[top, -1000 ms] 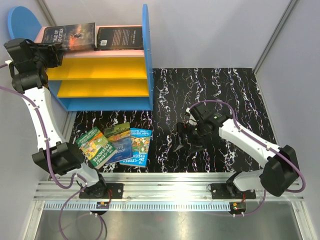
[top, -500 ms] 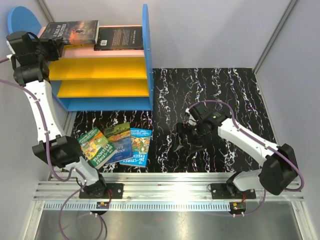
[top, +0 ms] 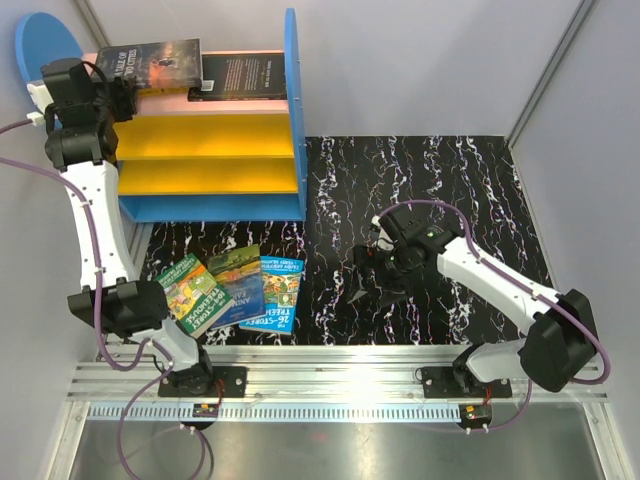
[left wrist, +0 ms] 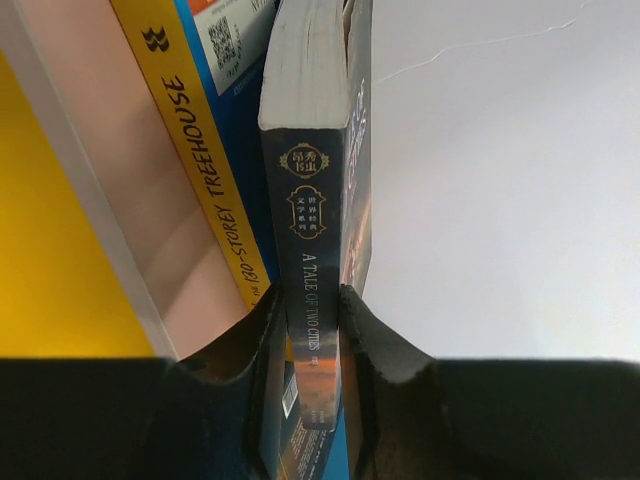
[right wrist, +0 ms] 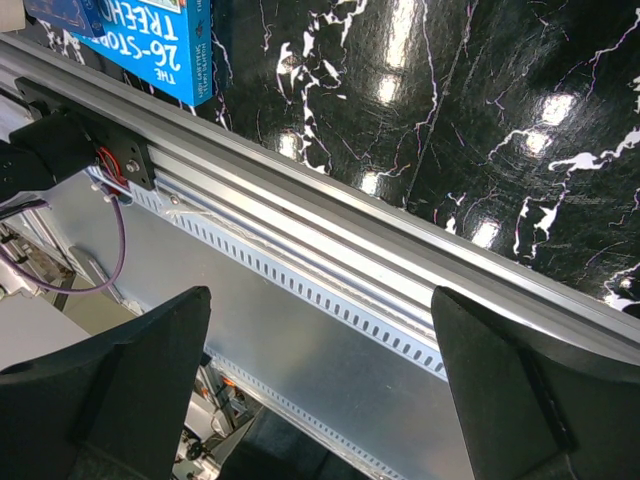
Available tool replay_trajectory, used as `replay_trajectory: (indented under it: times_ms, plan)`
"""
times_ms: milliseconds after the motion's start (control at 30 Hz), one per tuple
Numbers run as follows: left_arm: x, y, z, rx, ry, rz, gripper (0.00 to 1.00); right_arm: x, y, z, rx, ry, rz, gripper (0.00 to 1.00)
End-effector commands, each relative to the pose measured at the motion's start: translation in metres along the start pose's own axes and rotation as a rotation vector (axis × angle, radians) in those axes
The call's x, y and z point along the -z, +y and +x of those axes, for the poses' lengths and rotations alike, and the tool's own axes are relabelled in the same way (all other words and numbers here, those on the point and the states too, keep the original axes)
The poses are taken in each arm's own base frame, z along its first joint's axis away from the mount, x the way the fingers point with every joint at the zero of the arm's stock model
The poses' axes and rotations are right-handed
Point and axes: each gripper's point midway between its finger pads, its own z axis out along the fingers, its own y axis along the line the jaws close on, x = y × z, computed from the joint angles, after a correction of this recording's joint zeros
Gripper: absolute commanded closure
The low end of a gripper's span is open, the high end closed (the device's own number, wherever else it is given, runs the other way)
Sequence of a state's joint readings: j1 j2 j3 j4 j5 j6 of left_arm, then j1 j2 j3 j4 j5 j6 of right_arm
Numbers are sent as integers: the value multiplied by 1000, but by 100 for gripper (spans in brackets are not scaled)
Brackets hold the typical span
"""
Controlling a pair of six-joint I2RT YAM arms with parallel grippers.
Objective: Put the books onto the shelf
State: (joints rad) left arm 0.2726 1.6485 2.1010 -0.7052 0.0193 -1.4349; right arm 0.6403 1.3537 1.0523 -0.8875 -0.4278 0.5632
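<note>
On the pink top board of the shelf (top: 293,110), my left gripper (top: 112,88) is shut on the spine of a dark book (top: 160,62), "A Tale of Two Cities". The left wrist view shows both jaws pressed to that spine (left wrist: 310,200), gripper (left wrist: 312,305). A blue book with a yellow spine (left wrist: 195,150) lies between it and the pink board (left wrist: 100,170). A second dark book (top: 240,75) lies flat to its right. Three colourful books (top: 238,285) fan out on the mat. My right gripper (top: 375,270) hovers open over the mat, empty (right wrist: 320,380).
The two yellow boards (top: 205,135) of the shelf hold nothing. The black marbled mat (top: 450,190) covers the table. An aluminium rail (right wrist: 330,260) runs along the near edge, with the blue "26-Storey Treehouse" book (right wrist: 140,40) just beyond it.
The left arm has carried the dark book rightward along the top board, up against the second dark book. Its jaws narrowed onto the spine early on. The right arm stayed still.
</note>
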Motion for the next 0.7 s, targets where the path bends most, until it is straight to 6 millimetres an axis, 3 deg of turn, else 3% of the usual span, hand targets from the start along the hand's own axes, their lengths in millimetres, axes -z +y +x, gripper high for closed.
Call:
replay_trajectory:
  times_ms: [0, 167, 267, 367, 400, 467, 533, 633, 667]
  plan:
    - [39, -47, -30, -20, -151, 149, 95, 11, 3, -4, 24, -48, -9, 0]
    - [42, -53, -38, -32, -186, 170, 93, 13, 3, -4, 27, -52, -9, 0]
    - [37, -56, -35, -37, -170, 182, 84, 13, 3, -4, 26, -53, -11, 0]
    - [32, -56, -34, -47, -165, 181, 60, 13, 4, -4, 28, -49, -13, 0]
    - [31, -57, -35, -48, -165, 182, 45, 13, 3, -4, 29, -51, -12, 0]
    - [28, -57, -35, -51, -164, 182, 32, 13, 3, -4, 28, -54, -12, 0]
    - [28, -57, -30, -44, -136, 180, 1, 13, 3, -5, 28, -54, -12, 0]
    - [49, -67, -26, -49, -116, 178, 1, 13, 3, -4, 26, -54, -10, 0]
    - [68, -76, -28, -55, -130, 202, 1, 13, 3, -3, 25, -51, -10, 0]
